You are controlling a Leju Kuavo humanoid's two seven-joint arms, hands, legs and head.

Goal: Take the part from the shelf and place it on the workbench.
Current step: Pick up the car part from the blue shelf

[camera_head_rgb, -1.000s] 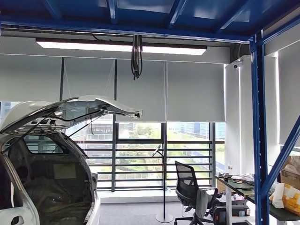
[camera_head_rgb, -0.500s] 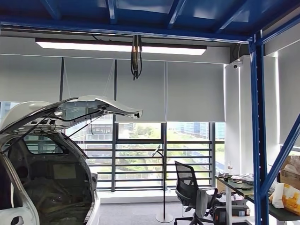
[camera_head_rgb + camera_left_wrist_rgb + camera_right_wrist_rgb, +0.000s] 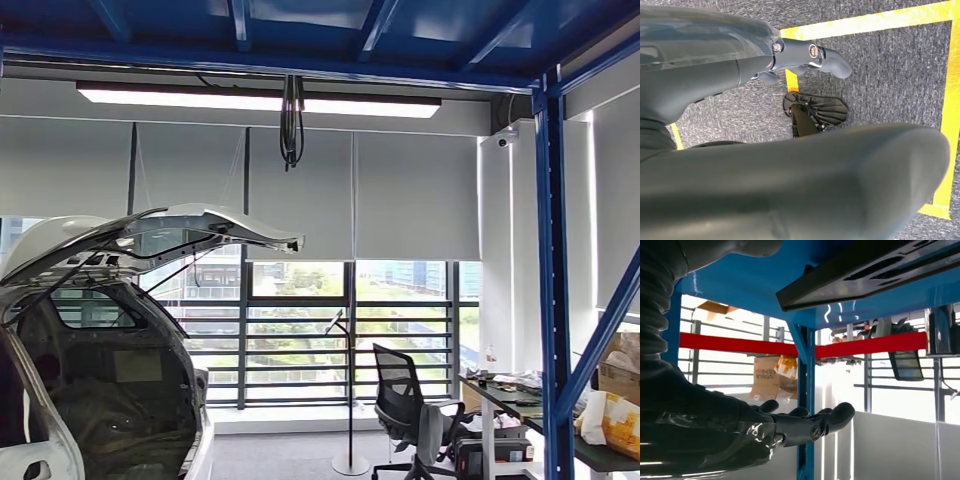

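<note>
Part [image 3: 866,277], a flat dark panel lying on the blue shelf [image 3: 753,285] below the right hand [image 3: 806,422], which is empty with fingers extended, looks stiff, light and smooth, so gripping its near edge seems best.

You face a white car [image 3: 98,330] with its tailgate [image 3: 162,232] raised, parked at the left before a wall of windows with grey roller blinds [image 3: 302,185] half drawn. A long ceiling light [image 3: 256,100] glows under blue steel beams [image 3: 302,30], a bundle of black cables [image 3: 290,120] hanging across it. A black office chair [image 3: 404,410] stands beside a floor lamp [image 3: 349,390], near a cluttered desk [image 3: 502,392]. Cardboard boxes [image 3: 620,372] sit behind the blue upright [image 3: 552,290]. Below you, yellow tape [image 3: 866,22] marks grey carpet [image 3: 885,75].
</note>
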